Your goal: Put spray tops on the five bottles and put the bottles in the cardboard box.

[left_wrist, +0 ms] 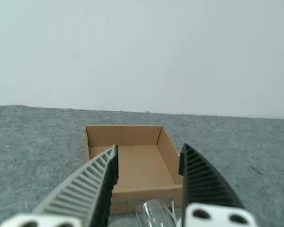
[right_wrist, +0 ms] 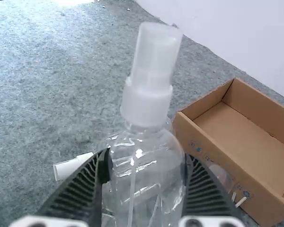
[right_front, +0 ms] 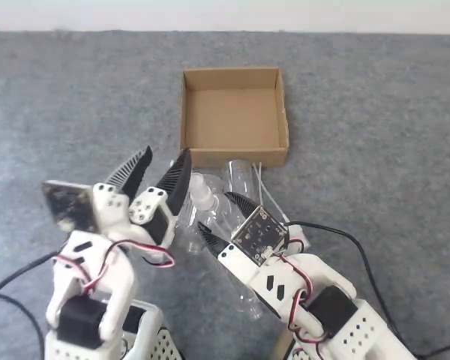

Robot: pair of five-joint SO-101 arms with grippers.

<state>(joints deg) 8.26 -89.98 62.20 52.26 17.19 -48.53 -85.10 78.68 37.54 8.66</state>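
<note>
Right hand (right_wrist: pixel 146 163) gripped a clear bottle (right_wrist: pixel 144 127), spray top (right_wrist: pixel 149 71) fitted, just short of the open cardboard box (right_front: pixel 235 112); left hand (right_front: pixel 166 152) hung released alongside. Slick plastic might slip, or clip the box's near wall.

You see a plain brown cardboard box (right_front: pixel 234 112) on flecked grey carpet (right_front: pixel 375 112). Just beside the box, the clear bottle (right_wrist: pixel 142 179) carries a white spray top (right_wrist: pixel 151 71). The left gripper (left_wrist: pixel 150 147) and right gripper (right_wrist: pixel 146 156) are ribbed black.
</note>
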